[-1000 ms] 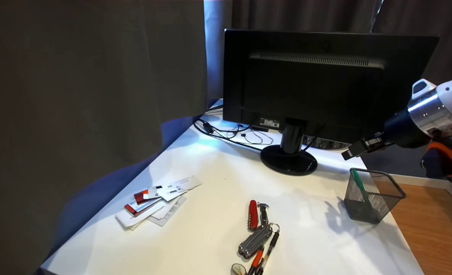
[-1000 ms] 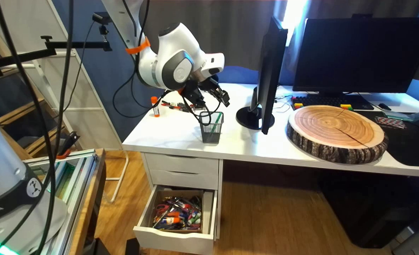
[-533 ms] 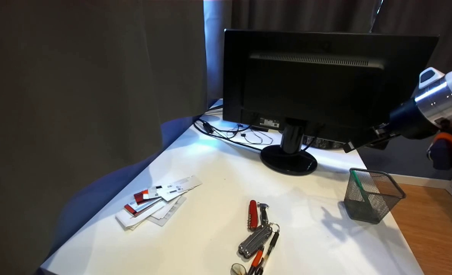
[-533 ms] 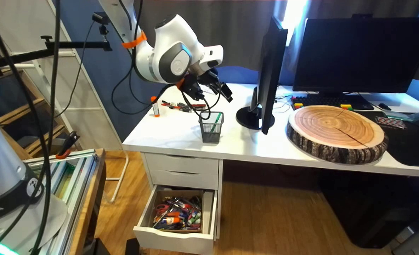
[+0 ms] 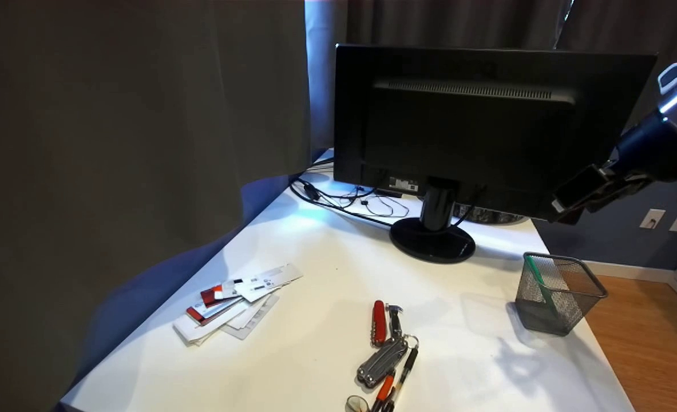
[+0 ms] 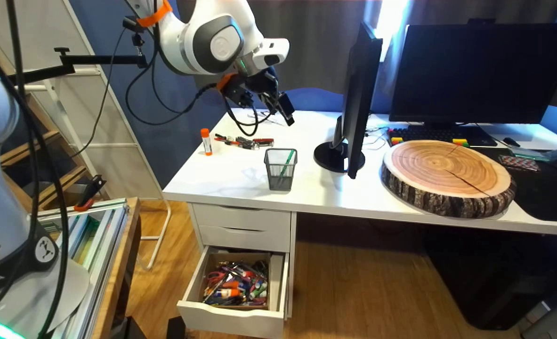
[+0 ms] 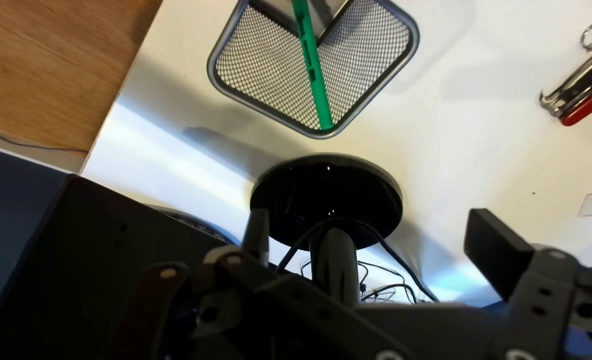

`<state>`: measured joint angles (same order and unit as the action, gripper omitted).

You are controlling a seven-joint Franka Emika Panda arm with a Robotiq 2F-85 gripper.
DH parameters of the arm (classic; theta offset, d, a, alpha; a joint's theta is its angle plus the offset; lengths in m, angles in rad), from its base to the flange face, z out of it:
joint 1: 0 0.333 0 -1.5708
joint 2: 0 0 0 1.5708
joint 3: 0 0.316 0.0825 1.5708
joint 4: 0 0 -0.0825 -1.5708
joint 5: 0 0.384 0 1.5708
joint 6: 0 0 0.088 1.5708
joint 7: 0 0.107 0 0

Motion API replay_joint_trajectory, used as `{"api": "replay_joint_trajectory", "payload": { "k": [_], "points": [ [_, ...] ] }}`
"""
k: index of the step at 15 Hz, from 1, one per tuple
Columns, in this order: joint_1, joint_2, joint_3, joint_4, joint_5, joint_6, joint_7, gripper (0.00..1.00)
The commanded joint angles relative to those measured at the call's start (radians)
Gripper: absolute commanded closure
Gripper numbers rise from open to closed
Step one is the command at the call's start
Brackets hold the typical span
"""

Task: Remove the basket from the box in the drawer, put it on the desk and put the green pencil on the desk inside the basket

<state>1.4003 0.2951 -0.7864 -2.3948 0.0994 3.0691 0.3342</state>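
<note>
Where the basket (image 7: 348, 65) stands, wrist view: upright on the counter (image 7: 476, 165), near its edge.
Green pencil (image 7: 312, 65), wrist view: inside the basket, tilted, one end at a rim corner.
Gripper (image 7: 376, 241), wrist view: jaws spread wide, holding nothing.
Monitor foot (image 7: 326, 192), wrist view: on counter, near the basket.
Multitool (image 5: 381, 363), in an exterior view: on counter, pocketknife (image 5: 379, 322) just beside it; cards (image 5: 235, 300) in a loose pile, well apart from basket.
Arm (image 6: 221, 42), in an exterior view: above counter, gripper apart from the basket.
Drawer (image 6: 233, 320), same view: pulled out, box (image 6: 233, 257) inside, full of mixed stationery (image 6: 236, 285).
Glue stick (image 6: 206, 143), same view: upright on counter, apart from basket.
</note>
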Motion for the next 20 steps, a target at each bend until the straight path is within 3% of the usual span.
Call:
{"api": "replay_joint_trajectory", "payload": {
  "k": [1, 5, 13, 14, 16, 20],
  "points": [
    [0.154, -0.079, -0.145, -0.011, -0.045, -0.147, 0.088, 0.0],
    [0.282, -0.133, -0.253, -0.003, -0.085, -0.27, 0.181, 0.0],
    [0.509, -0.169, -0.446, 0.013, -0.253, -0.388, 0.416, 0.0],
    [0.454, -0.135, -0.399, 0.006, -0.193, -0.344, 0.349, 0.0],
    [0.49, -0.138, -0.425, 0.007, -0.214, -0.359, 0.379, 0.0],
    [0.495, -0.138, -0.432, 0.007, -0.216, -0.362, 0.382, 0.0]
  ]
}}
